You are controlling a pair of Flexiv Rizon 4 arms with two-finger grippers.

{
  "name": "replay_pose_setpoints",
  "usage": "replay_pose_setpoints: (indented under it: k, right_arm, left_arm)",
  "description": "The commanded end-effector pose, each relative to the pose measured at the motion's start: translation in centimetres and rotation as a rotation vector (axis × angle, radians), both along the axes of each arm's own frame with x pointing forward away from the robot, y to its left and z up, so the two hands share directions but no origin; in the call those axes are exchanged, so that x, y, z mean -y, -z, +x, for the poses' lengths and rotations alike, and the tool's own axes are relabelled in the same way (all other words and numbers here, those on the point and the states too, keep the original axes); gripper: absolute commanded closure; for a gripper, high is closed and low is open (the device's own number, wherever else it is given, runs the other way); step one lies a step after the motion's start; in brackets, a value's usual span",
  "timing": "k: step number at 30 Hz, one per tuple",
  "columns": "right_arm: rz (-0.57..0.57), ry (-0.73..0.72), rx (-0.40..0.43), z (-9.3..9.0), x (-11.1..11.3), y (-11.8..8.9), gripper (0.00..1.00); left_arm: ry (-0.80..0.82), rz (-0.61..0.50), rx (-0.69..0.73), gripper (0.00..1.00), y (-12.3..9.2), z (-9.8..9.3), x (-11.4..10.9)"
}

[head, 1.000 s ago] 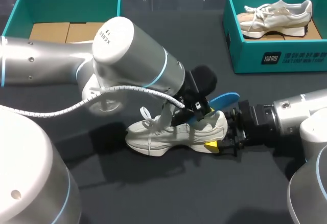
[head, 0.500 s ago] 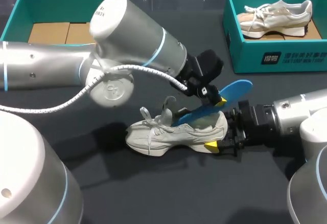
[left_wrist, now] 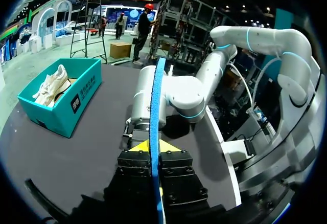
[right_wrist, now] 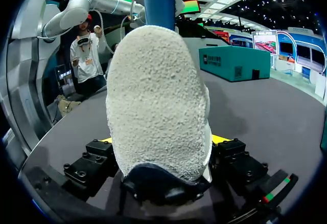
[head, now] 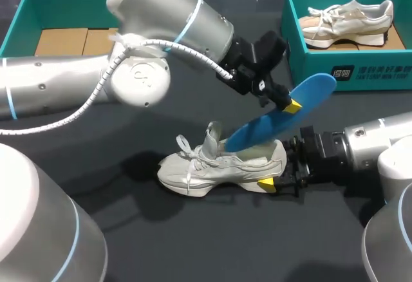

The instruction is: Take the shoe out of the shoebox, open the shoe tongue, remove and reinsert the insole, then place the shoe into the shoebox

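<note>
Head view: the insole (head: 283, 120) is covering part of the left gripper (head: 288, 103), and only one yellow tip is showing. The insole's lower end is sitting in front of the opening of the shoe (head: 222, 166), so whether the two are touching is not resolvable. The heel is masking the far finger of the right gripper (head: 273, 180). The left arm (head: 161, 24) is overlapping the left shoebox (head: 26, 11).

Right wrist view: the heel is blocking nearly everything ahead, and the insole is running out past the rim.

Left wrist view: the insole is showing edge-on only, with its faces hidden.
</note>
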State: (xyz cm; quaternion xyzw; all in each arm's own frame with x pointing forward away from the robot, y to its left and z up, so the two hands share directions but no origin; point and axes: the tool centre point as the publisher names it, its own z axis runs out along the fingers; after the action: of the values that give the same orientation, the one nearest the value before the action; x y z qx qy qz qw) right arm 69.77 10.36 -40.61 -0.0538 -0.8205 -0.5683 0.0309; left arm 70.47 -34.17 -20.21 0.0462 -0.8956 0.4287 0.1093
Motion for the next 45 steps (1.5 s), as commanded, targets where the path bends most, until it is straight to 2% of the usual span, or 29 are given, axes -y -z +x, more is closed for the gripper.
replay_pose_setpoints:
  k: [1, 5, 6, 11, 16, 20, 33, 39, 45]
  right_arm:
    - [-0.005, 0.0, -0.001, -0.1, -0.1, 0.1, 1.0]
    - [-0.005, 0.0, -0.001, -0.1, -0.1, 0.1, 1.0]
    - [-0.005, 0.0, -0.001, -0.1, -0.1, 0.1, 1.0]
    - [-0.005, 0.0, -0.001, -0.1, -0.1, 0.1, 1.0]
    - [-0.005, 0.0, -0.001, -0.1, -0.1, 0.1, 1.0]
    - [-0.005, 0.0, -0.001, -0.1, -0.1, 0.1, 1.0]
    - [-0.005, 0.0, -0.001, -0.1, -0.1, 0.1, 1.0]
    - [-0.005, 0.0, -0.001, -0.1, -0.1, 0.1, 1.0]
    - [-0.005, 0.0, -0.001, -0.1, -0.1, 0.1, 1.0]
  left_arm:
    - [0.0, -0.002, 0.001, 1.0, 0.0, -0.1, -0.2]
    - [0.0, -0.002, 0.001, 1.0, 0.0, -0.1, -0.2]
    - [-0.022, -0.045, -0.033, 1.0, -0.4, -0.3, -0.7]
    - [-0.1, -0.227, -0.056, 1.0, -3.8, -0.9, -2.1]
    - [-0.117, -0.372, -0.063, 1.0, -7.4, -2.5, -3.7]
    - [-0.137, -0.494, -0.155, 1.0, -10.4, -3.3, -5.1]
    - [-0.137, -0.494, -0.155, 1.0, -10.4, -3.3, -5.1]
    - [-0.173, -0.628, -0.197, 1.0, -13.3, -4.4, -8.4]
    - [-0.195, -0.677, -0.209, 1.0, -14.9, -5.8, -11.4]
